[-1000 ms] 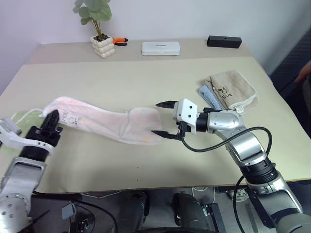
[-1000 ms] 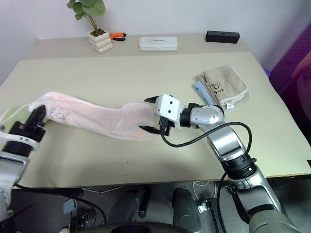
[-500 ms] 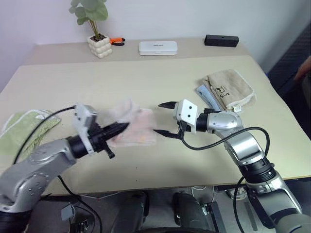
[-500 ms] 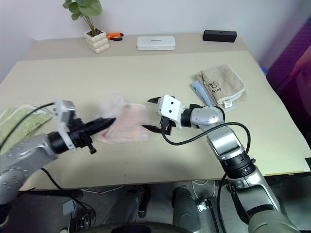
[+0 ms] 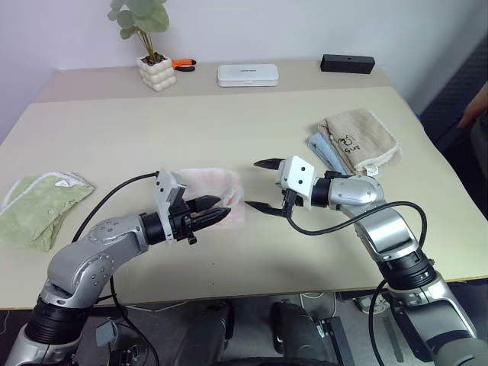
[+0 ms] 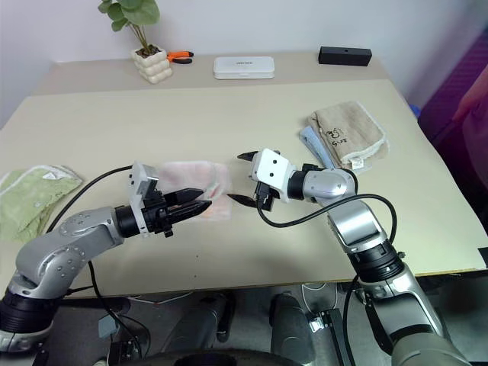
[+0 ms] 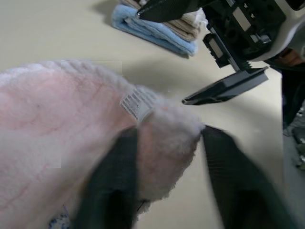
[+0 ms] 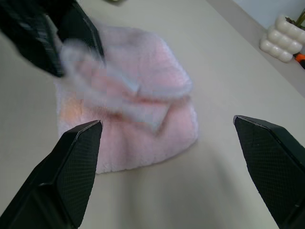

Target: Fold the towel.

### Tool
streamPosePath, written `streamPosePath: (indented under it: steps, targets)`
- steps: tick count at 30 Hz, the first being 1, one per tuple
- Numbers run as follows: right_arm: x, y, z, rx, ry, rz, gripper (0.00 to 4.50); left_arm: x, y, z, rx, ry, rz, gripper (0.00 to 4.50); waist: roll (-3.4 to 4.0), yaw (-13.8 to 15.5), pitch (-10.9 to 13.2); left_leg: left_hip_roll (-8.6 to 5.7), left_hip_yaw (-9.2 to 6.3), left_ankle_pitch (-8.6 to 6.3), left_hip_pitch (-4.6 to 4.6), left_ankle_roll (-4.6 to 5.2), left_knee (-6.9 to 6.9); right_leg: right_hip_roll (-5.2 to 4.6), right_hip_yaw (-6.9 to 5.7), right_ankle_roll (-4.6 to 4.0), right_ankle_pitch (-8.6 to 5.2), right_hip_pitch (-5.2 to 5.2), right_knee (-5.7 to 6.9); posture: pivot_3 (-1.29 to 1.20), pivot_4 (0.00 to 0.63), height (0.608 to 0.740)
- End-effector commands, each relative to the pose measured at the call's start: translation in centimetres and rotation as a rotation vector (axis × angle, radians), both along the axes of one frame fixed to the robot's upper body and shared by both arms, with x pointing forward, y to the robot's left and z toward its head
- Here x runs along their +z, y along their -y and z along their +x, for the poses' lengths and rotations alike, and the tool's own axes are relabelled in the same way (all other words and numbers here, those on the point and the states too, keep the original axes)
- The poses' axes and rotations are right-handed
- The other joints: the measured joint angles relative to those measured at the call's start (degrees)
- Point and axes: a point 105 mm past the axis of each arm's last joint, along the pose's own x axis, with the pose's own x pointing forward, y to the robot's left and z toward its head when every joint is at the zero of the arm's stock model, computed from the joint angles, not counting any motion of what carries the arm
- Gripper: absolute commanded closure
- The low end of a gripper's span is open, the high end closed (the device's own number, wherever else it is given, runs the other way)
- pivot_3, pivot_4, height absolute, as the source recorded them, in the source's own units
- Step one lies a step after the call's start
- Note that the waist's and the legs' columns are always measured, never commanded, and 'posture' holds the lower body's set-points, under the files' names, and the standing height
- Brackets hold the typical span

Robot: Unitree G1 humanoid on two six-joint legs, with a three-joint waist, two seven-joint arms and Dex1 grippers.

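Lying folded on the table [image 5: 252, 122] near its front middle, the towel [image 5: 217, 183] is a pink square bundle with one layer doubled over the other. The left gripper [image 5: 216, 216] points across it from the robot's left; in the left wrist view its fingers [image 7: 114, 191] stand apart with the towel's top edge and white label between them, not clearly pinched. The right gripper [image 5: 258, 184] hovers just beside the towel's right edge, its two fingers spread wide and holding nothing.

One pot [image 5: 156, 72] stands at the table's far left and holds a single green plant [image 5: 141, 17]. One flat white case [image 5: 248, 74] lies closed at the far middle, its contents unseen, and one black box [image 5: 347, 63] sits to its right. One orange-handled tool [image 5: 184, 65] lies beside the pot.

Towels count four: the pink one, one green towel [image 5: 42, 210] at the left edge, and one tan towel [image 5: 362, 141] resting on one blue cloth [image 5: 324, 152] at the right, well apart from the pink one.
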Motion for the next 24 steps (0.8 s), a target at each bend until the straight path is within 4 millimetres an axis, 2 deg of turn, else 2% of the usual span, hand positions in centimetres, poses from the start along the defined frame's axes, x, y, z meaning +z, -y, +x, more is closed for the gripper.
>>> streamPosePath:
  steps: [1, 3, 5, 7, 9, 12, 14, 16, 20, 24]
  targets:
    - [1.0, 0.5, 0.4, -0.017, 0.051, 0.001, 0.0, 1.6, -1.2, -0.5, 0.026, 0.032, -0.021, 0.65, 0.0, 0.0, 0.0, 0.0, 0.0, 0.0, 0.0, 0.0, 0.0, 0.0, 0.0, 0.0, 0.0, -0.01, 0.0, 0.0, 0.15, 0.74]
    - [1.2, 0.9, 0.6, -0.025, 0.05, 0.001, 0.0, 3.0, -3.1, -0.6, 0.086, 0.034, -0.087, 0.65, 0.0, -0.2, 0.0, 0.02, 0.0, 0.0, 0.0, 0.0, 0.0, 0.01, 0.0, 0.0, 0.0, -0.01, 0.01, 0.0, 0.15, 0.74]
    - [1.3, 1.1, 0.7, -0.027, 0.048, 0.002, 0.0, 3.8, -4.0, -0.7, 0.117, 0.034, -0.12, 0.65, 0.0, -0.1, 0.0, 0.03, -0.01, 0.0, 0.0, 0.0, 0.0, 0.02, 0.0, 0.0, 0.0, -0.03, 0.02, 0.0, 0.15, 0.74]
    - [2.2, 0.7, 0.8, -0.019, 0.028, 0.063, 0.52, 5.9, -6.7, -0.6, 0.221, 0.09, -0.194, 1.28, -0.01, -0.2, 0.0, 0.03, -0.02, 0.0, 0.0, 0.0, 0.01, 0.02, 0.0, -0.01, -0.01, -0.02, 0.02, 0.0, 0.15, 0.74]
    - [3.0, 0.0, 0.6, -0.002, 0.007, 0.119, 1.33, 6.6, -8.4, -0.4, 0.302, 0.128, -0.176, 2.11, -0.01, -0.2, 0.0, 0.04, -0.02, 0.0, 0.0, 0.0, 0.01, 0.02, 0.0, -0.01, 0.0, -0.02, 0.02, 0.0, 0.15, 0.74]
    - [3.5, -1.8, 0.0, 0.037, -0.056, 0.199, 2.89, 5.4, -8.8, 0.2, 0.365, 0.15, -0.046, 3.61, 0.01, -0.2, 0.0, 0.05, -0.01, 0.0, 0.0, -0.02, 0.0, 0.03, 0.01, -0.03, 0.01, -0.01, 0.02, 0.0, 0.15, 0.74]
    - [2.9, -3.3, -0.3, 0.059, -0.107, 0.223, 3.88, 4.0, -8.1, 0.9, 0.375, 0.156, 0.035, 3.63, 0.0, -0.1, 0.0, 0.05, -0.01, 0.0, 0.0, -0.02, 0.0, 0.03, 0.01, -0.04, 0.01, 0.0, 0.01, 0.0, 0.15, 0.74]
    - [2.1, -4.4, -0.2, 0.052, -0.14, 0.227, 3.88, 2.7, -7.4, 1.4, 0.372, 0.156, 0.092, 3.63, 0.0, 0.1, 0.0, 0.04, -0.01, 0.0, 0.0, -0.02, 0.01, 0.04, 0.02, -0.05, 0.02, 0.01, 0.0, 0.0, 0.15, 0.74]
    - [-1.3, -6.3, 0.8, -0.008, -0.239, 0.178, 3.88, -1.1, -6.2, 2.9, 0.372, 0.132, 0.187, 3.63, 0.01, 0.1, 0.0, 0.03, 0.0, 0.01, 0.0, -0.05, 0.01, 0.14, 0.01, -0.11, 0.07, -0.01, 0.0, 0.0, 0.15, 0.74]
    - [-5.9, -5.7, 1.2, -0.076, -0.304, 0.039, 3.88, -4.6, -6.1, 2.6, 0.346, 0.102, 0.281, 3.63, 0.01, -0.1, 0.0, 0.04, 0.0, 0.03, 0.0, -0.07, -0.02, 0.18, 0.01, -0.12, 0.1, -0.06, 0.02, 0.0, 0.15, 0.74]
